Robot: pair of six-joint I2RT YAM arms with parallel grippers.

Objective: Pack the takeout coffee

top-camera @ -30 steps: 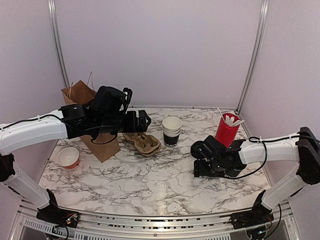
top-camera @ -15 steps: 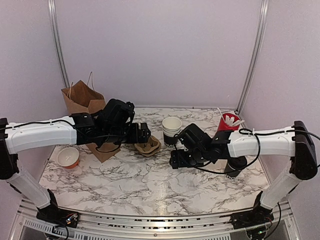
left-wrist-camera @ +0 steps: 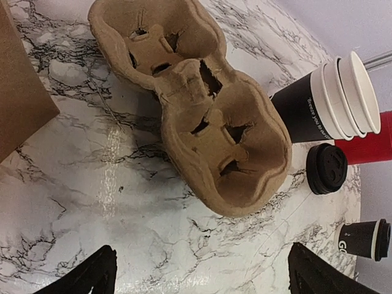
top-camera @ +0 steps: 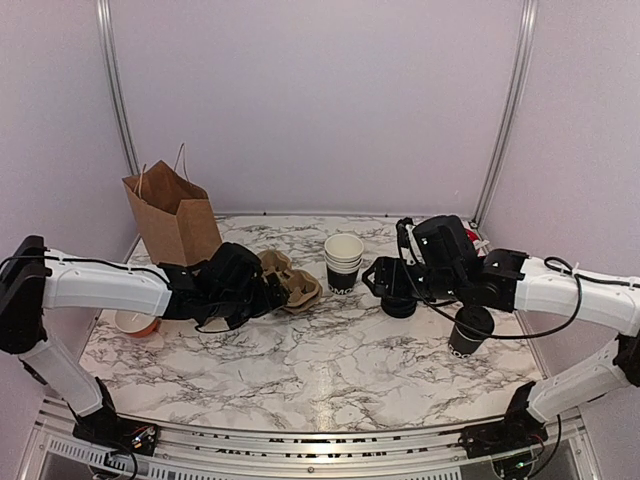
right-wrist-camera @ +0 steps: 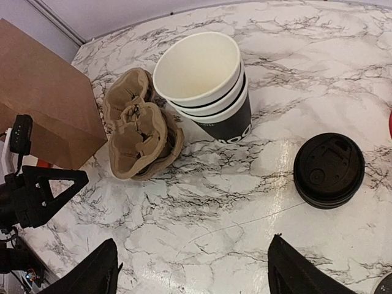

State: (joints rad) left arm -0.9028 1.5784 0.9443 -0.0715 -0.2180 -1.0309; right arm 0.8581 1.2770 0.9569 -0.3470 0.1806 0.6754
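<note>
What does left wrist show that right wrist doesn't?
Only left wrist: the lidded cup near its lower right corner, and the side of the red cup. Right wrist catches at most slivers of these at its right edge.
Clearer in right wrist: the white inside of the stacked cups, seen from above.
Both: the pulp carrier, the stacked cups, the black lids and the brown bag.
</note>
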